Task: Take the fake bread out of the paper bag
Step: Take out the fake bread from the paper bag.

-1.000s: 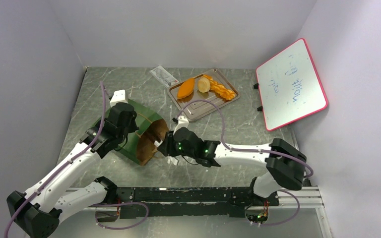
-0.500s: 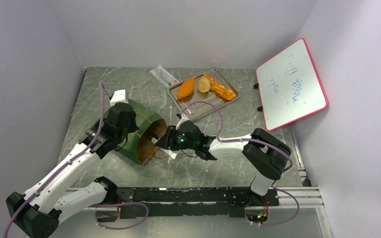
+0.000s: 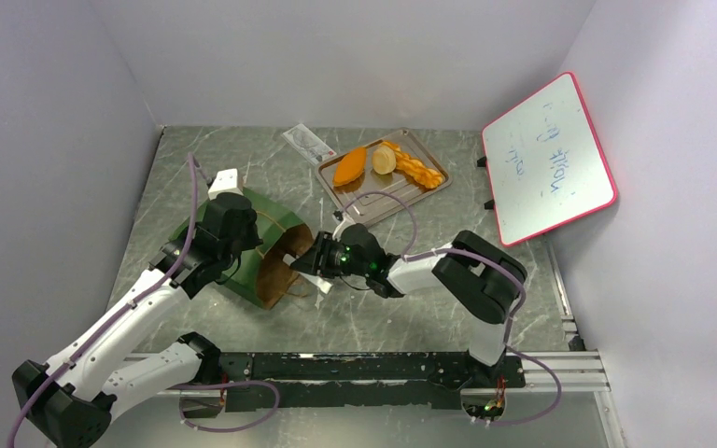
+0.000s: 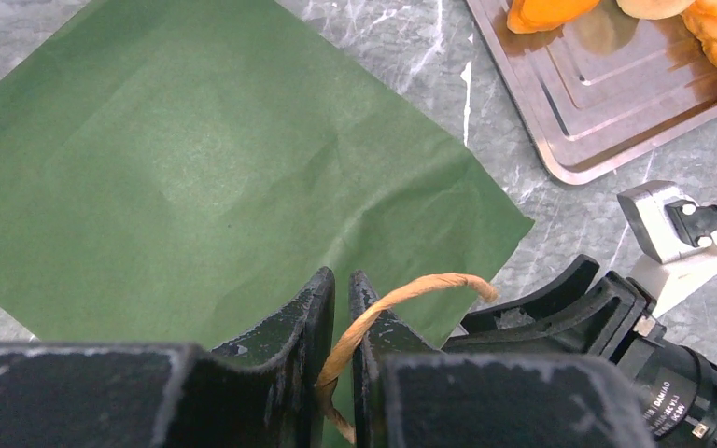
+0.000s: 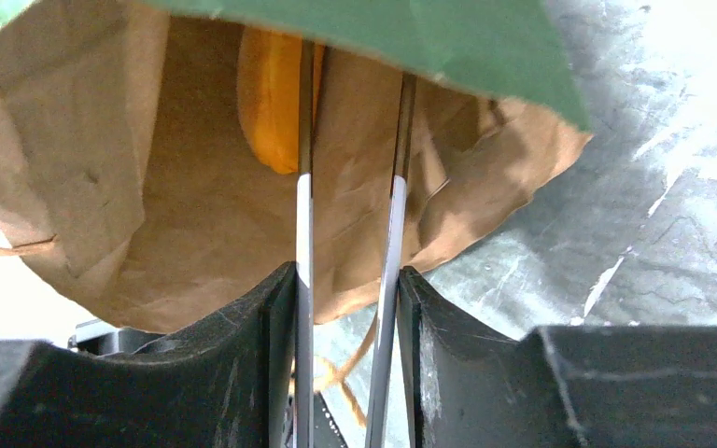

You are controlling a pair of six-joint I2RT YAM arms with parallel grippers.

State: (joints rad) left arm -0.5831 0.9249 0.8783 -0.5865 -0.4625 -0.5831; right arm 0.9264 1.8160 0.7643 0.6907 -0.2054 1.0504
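The paper bag (image 3: 263,245) lies on its side, dark green outside, its brown mouth facing right. My left gripper (image 3: 234,227) is over the bag and shut on its tan looped handle (image 4: 401,297), above the green paper (image 4: 196,177). My right gripper (image 3: 302,260) is at the bag's mouth, partly open, with metal tongs between its fingers (image 5: 304,224). In the right wrist view an orange bread piece (image 5: 269,103) lies inside the brown bag (image 5: 103,187), just left of the gripper (image 5: 355,84). Three bread pieces lie on the metal tray (image 3: 385,201): an orange loaf (image 3: 349,166), a round bun (image 3: 384,160) and a braided stick (image 3: 416,169).
A pink-framed whiteboard (image 3: 547,159) leans at the right wall. A clear plastic packet (image 3: 308,143) lies behind the tray. White walls close in the left, back and right. The black rail of the arm bases (image 3: 364,366) runs along the near edge.
My right gripper has moved lower at the bag's mouth and its arm has folded in closer. My left gripper stays on the handle.
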